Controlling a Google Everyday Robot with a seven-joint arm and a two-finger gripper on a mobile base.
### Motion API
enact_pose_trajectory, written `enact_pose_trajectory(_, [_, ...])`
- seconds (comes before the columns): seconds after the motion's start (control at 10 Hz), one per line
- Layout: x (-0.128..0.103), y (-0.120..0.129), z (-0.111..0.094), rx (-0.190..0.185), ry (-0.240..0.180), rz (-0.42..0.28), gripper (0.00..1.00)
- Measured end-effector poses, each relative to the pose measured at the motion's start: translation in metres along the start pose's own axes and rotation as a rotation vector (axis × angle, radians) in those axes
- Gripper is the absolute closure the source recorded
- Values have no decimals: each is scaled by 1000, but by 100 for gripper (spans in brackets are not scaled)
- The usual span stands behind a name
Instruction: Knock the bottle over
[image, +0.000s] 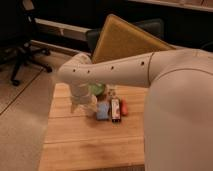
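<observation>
Camera view puts my arm (165, 75) closest, a broad white bulk filling the right side and reaching left across the scene. That hides part of the table (85, 150), whose near planks lie bare.

Further in, the arm bends down at the wrist so that the gripper (81, 102) hangs at the left end of a row of small things, well above the wood. I judge it sits too high for a sideways sweep to catch its target near the base. I cannot tell how far it is open, or whether it has hold of anything.

Right against it, on its right, is a pale shape I take for the bottle (93, 107); whether the two touch, or whether it stands upright, I cannot tell. Just beside that lies a blue block (102, 111), then a dark item (115, 109) with a white-and-red label, then something red (124, 107). Packed this tightly, a push rightward risks shoving the neighbours too.

Behind the row sits the green bowl (98, 89). Beyond the table a yellow board (125, 42) leans tilted, and a chair (20, 45) stands far left.
</observation>
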Motion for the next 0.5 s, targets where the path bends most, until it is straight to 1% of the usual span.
enact_pose_trajectory(0.3, [-1, 0, -2, -1, -7, 0, 35])
enact_pose_trajectory(0.4, [-10, -5, -15, -11, -48, -2, 35])
enact_pose_trajectory(0.5, [-14, -11, -21, -8, -67, -2, 35])
